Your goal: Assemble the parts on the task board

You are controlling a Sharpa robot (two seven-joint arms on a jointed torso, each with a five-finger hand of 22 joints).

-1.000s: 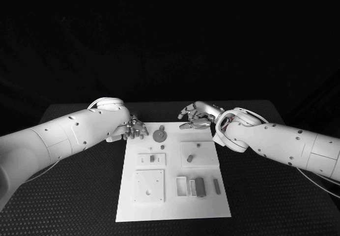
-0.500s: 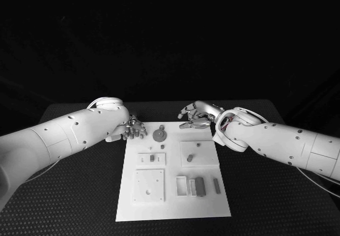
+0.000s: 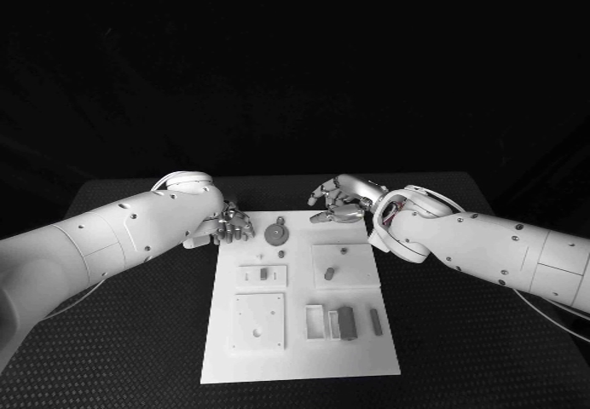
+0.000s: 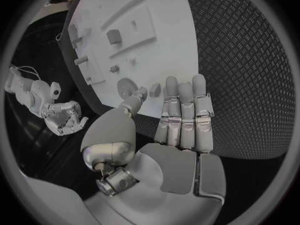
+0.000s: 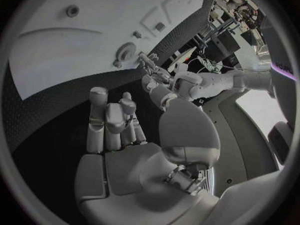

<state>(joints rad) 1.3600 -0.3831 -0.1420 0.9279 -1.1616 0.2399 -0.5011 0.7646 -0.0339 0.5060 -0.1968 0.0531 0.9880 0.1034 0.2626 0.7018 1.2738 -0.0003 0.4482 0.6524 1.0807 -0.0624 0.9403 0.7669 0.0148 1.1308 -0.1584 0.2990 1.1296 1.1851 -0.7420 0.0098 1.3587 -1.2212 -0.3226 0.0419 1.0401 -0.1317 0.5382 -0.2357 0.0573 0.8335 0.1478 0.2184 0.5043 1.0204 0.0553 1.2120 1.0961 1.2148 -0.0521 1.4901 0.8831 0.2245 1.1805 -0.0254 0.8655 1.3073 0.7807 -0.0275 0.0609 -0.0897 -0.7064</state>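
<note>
At the far left corner of the task board (image 3: 301,341) you have the left hand (image 3: 233,226), fingers straight and side by side, thumb apart, holding nothing, its fingertips over the board's edge. Just beside them lies a round disc part (image 3: 278,232). Your right hand (image 3: 341,200) hovers at the far right corner, fingers loosely curled and apart, empty. Other small parts (image 3: 348,322) lie nearer you on the board.

Light falls from above onto the task board (image 3: 301,324), which glares white against a dim table (image 3: 492,341) and a black, featureless background. The arms cast soft shadows. Both wrist views bend straight edges strongly toward their dark circular rims.
</note>
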